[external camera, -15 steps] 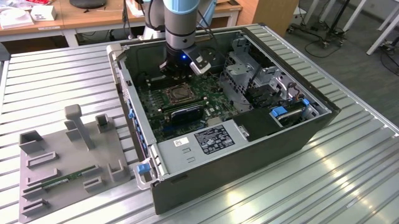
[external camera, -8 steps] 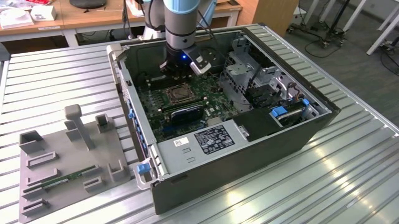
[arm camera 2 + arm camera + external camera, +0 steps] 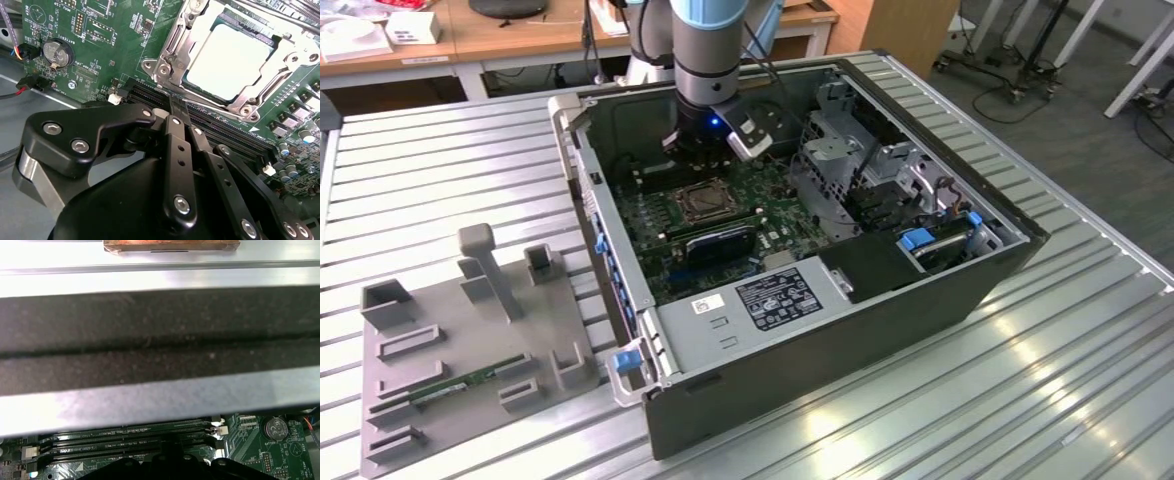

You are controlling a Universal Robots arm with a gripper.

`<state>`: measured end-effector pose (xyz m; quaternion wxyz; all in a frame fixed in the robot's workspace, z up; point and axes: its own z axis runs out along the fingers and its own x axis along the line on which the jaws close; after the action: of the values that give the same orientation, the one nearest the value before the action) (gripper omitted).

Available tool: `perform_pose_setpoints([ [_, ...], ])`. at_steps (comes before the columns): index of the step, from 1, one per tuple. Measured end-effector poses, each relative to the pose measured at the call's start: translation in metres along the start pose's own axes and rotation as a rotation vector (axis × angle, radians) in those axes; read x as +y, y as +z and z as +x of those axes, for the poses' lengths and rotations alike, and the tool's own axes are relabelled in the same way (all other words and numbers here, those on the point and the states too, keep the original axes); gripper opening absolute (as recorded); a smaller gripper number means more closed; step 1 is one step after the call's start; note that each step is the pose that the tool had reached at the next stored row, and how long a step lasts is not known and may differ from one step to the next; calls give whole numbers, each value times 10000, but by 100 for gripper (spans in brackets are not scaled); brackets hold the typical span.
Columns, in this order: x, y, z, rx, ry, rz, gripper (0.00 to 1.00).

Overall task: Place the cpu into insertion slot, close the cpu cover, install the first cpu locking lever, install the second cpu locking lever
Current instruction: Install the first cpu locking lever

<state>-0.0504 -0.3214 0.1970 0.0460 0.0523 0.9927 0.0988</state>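
We judge the work well under way. In the second wrist view the cpu lies flat in its socket on the green motherboard, inside the open computer case. Its pale face shows through the cut-out of the cpu cover, and the silvery frame seems to sit down around the chip, so the first two steps look done. A thin locking lever runs along the socket edge nearest the arm, but we cannot tell whether it or its partner is hooked under a catch, so we count both levers as left to do. The gripper hangs just above the black memory slots beside that edge. Its fingers look pressed together with nothing between them.
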Motion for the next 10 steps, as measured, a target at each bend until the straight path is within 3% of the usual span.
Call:
perform_pose_setpoints([
  [10,4,-20,-1,-2,0,18,11],
])
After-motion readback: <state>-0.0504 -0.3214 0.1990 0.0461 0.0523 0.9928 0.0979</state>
